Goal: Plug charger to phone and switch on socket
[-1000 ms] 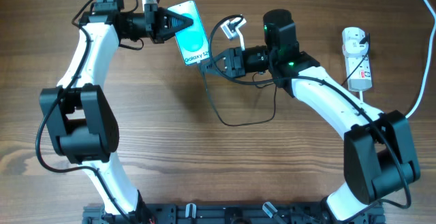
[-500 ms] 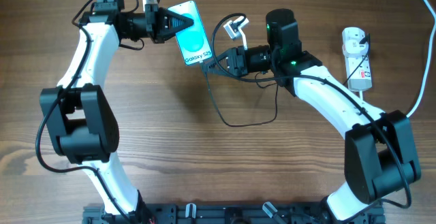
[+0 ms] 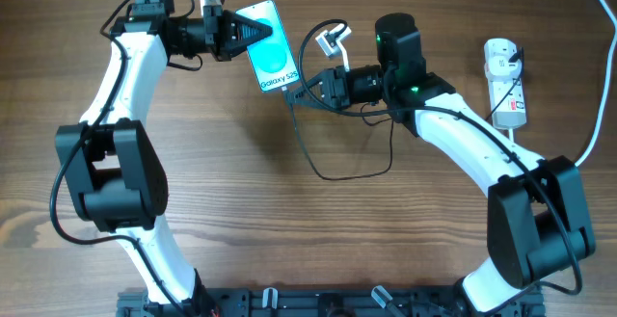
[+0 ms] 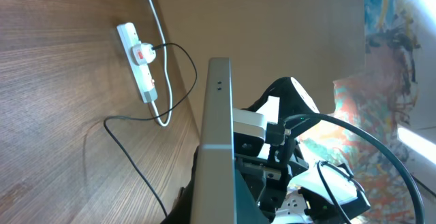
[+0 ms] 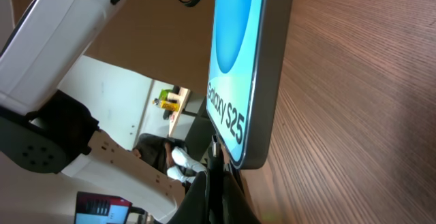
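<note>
My left gripper is shut on the phone, holding its teal-green screen tilted above the table; in the left wrist view only the phone's grey edge shows. My right gripper is shut on the charger plug, whose metal tip sits at the phone's lower edge, beside the "Galaxy S25" text; I cannot tell if it is seated. The thin black cable loops over the table to the socket at the far right. The socket shows in the left wrist view with its red switch.
A white cord runs from the socket along the right table edge. The wooden table lies below both arms. The black cable loop lies under my right arm's forearm.
</note>
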`<state>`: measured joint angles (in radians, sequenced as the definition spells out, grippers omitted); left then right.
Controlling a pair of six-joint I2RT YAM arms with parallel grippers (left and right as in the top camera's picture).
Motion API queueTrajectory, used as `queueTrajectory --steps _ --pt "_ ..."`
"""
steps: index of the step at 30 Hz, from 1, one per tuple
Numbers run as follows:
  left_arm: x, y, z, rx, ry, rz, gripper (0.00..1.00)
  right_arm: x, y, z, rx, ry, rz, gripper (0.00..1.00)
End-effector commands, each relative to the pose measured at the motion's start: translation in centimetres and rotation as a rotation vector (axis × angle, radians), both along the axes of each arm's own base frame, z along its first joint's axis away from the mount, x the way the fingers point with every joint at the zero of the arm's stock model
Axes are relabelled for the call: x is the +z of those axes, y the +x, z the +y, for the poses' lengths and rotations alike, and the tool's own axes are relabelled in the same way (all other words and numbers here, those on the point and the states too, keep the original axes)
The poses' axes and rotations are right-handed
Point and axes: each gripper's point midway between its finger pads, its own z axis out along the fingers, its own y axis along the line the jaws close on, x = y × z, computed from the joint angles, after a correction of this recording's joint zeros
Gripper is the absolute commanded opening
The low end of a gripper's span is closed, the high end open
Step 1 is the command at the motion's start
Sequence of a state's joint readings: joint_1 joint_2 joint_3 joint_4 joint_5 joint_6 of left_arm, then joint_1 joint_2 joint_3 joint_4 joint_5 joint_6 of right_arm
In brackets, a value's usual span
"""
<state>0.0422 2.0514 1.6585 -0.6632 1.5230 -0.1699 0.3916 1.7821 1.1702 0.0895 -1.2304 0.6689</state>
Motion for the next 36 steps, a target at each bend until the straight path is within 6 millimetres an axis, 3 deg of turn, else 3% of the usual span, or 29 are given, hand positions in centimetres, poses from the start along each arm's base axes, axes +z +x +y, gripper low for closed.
queueTrajectory --steps 1,36 --pt "2.05 -0.55 0.23 -0.021 -0.044 -0.041 0.04 -0.31 -0.55 0.4 0.031 0.006 -0.002 0.04" --pt "2.02 -0.67 0.05 -0.024 -0.047 0.0 0.04 -0.46 -0.17 0.42 0.01 -0.004 -0.006 0.04"
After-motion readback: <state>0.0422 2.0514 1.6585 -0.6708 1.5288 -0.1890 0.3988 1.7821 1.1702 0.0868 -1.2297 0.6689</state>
